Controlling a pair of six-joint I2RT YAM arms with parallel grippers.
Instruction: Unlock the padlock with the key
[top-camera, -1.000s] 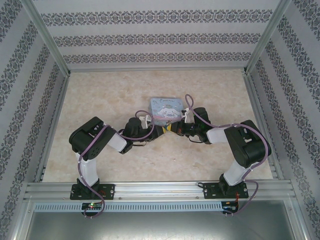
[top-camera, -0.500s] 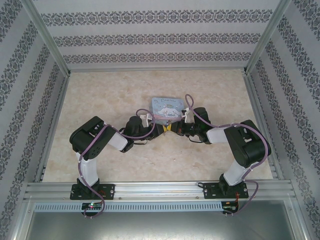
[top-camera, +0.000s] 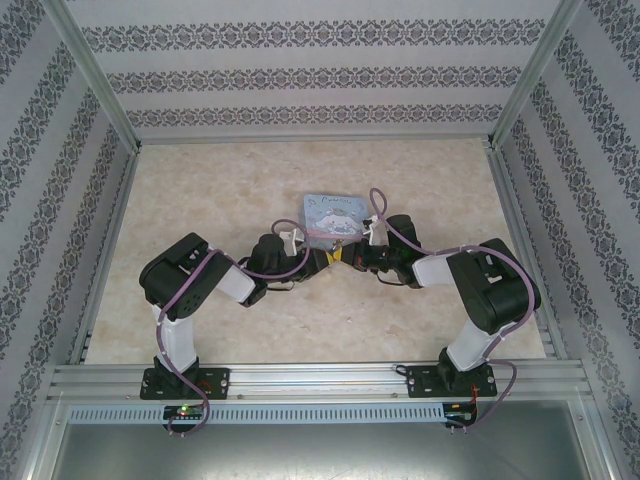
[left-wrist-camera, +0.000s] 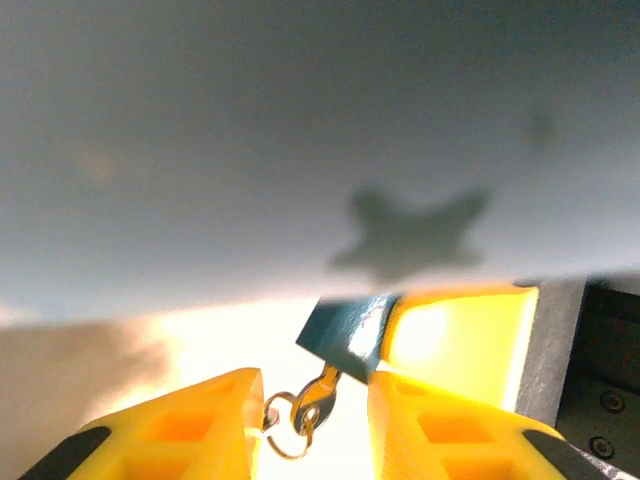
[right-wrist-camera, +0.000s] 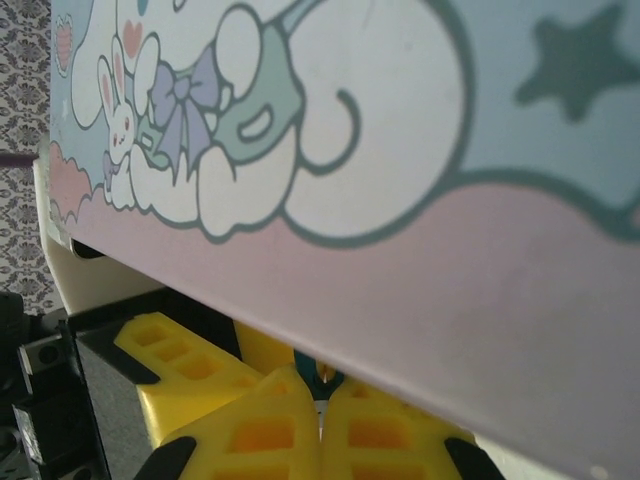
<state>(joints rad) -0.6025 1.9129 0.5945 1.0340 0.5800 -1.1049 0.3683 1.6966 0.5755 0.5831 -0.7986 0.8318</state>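
Note:
The small blue padlock (left-wrist-camera: 350, 335) hangs in the air just in front of the tin box. My right gripper (right-wrist-camera: 322, 388) is shut on it, and a sliver of the blue padlock (right-wrist-camera: 327, 376) shows between the yellow fingertips. A silvery key (left-wrist-camera: 322, 385) with a wire ring (left-wrist-camera: 285, 428) sticks out of the padlock's underside. My left gripper (left-wrist-camera: 318, 400) is open around the key. Its jaws stand apart, and the ring touches the left finger (left-wrist-camera: 215, 420). In the top view the left gripper (top-camera: 322, 258) and right gripper (top-camera: 349, 256) meet tip to tip.
The pale blue cartoon-printed tin box (top-camera: 334, 213) lies on the beige table (top-camera: 220, 180) right behind both grippers, and the tin box (right-wrist-camera: 420, 150) looms close over the right fingers. Patterned walls and metal rails (top-camera: 300, 378) enclose the table.
Both arms have stayed together at the near edge of the tin box. The box looks nudged slightly to the right.

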